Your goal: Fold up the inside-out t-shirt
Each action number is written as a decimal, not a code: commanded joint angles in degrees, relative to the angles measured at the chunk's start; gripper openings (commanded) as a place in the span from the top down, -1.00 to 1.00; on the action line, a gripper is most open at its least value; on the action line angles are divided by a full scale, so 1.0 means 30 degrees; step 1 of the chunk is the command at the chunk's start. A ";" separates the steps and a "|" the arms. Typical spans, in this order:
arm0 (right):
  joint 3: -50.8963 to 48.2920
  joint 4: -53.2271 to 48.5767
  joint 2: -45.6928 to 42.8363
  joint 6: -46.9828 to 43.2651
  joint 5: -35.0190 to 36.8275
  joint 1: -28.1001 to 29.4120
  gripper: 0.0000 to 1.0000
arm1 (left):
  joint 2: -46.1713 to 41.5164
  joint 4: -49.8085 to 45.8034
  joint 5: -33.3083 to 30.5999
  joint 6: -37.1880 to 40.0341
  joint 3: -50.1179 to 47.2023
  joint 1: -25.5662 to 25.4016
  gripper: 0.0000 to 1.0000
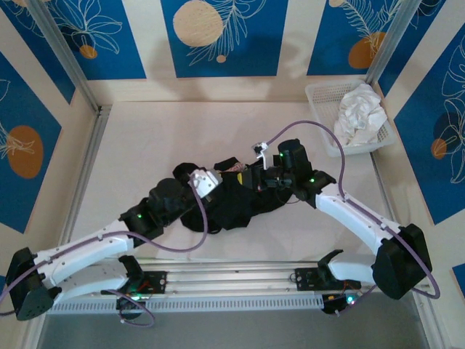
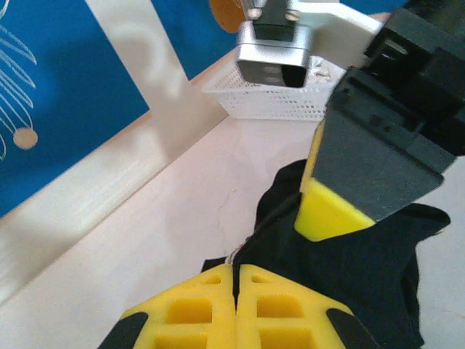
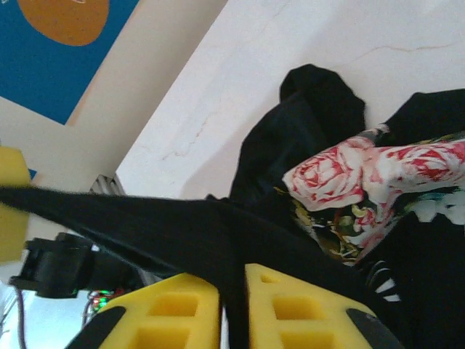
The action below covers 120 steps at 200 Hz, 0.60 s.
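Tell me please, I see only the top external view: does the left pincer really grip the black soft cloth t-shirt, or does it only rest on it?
Observer: It grips. In the left wrist view the left pincer is shut, with a thin edge of the black cloth t-shirt pinched between its yellow fingers.
Operator: And the right pincer?
Observer: In the right wrist view, black cloth fills the narrow gap between the fingers of the right pincer.
Operator: Is the cloth slack between the two?
Observer: No. A band of it runs taut from the right pincer toward the left one.
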 commanded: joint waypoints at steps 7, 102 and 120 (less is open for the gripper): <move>0.0193 -0.0719 -0.0874 -0.1142 0.0867 0.0224 0.49 | -0.1209 -0.0934 0.2358 -0.3577 0.0706 0.1639 1.00; 0.0388 -0.3691 -0.1128 -0.0081 0.8562 -0.2216 -0.37 | -0.2286 -0.9945 0.0538 -0.7442 0.6024 0.6965 1.00; 0.1105 -0.4184 0.1335 -0.0131 0.9357 -0.2175 -0.39 | -0.2348 -1.0949 0.0696 -0.7581 0.6896 0.7633 1.00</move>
